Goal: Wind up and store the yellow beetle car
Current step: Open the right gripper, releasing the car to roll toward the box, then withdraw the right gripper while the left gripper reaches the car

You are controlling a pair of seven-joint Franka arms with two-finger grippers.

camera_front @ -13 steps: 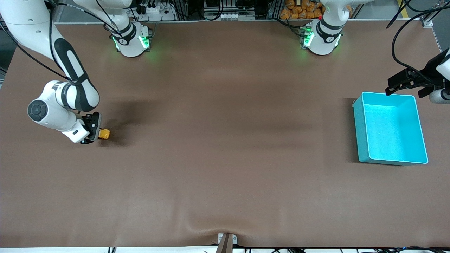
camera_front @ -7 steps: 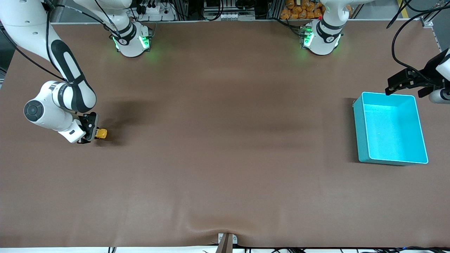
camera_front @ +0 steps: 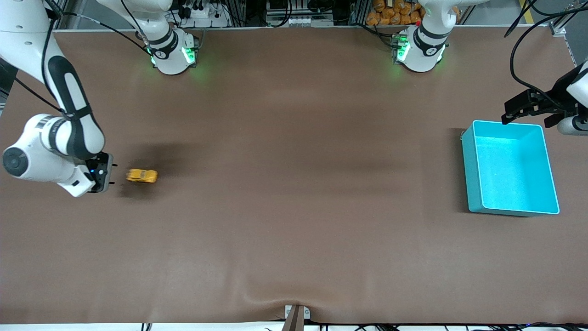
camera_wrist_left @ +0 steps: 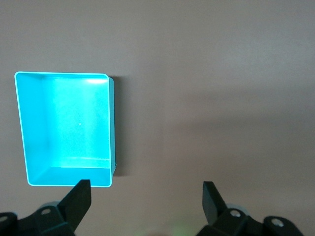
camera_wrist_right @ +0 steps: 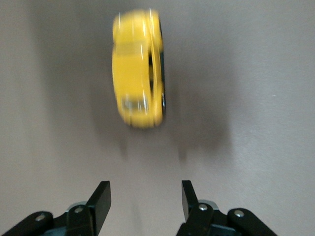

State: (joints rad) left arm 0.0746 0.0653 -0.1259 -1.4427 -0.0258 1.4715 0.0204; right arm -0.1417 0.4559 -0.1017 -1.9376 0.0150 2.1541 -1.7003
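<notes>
Near the right arm's end of the table, I see the car (camera_front: 142, 176) free on the mat, right gripper (camera_front: 109, 177) spread beside it. Left gripper (camera_front: 518, 110), also spread, waits over the bin (camera_front: 469, 170), presumably for storing.

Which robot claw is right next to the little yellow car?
The right gripper, open, beside the yellow beetle car at its arm's end of the table. The left gripper, also open, waits by the teal bin.

Yellow beetle car (camera_front: 142, 175), teal bin (camera_front: 510, 133), brown table (camera_front: 294, 184).
</notes>
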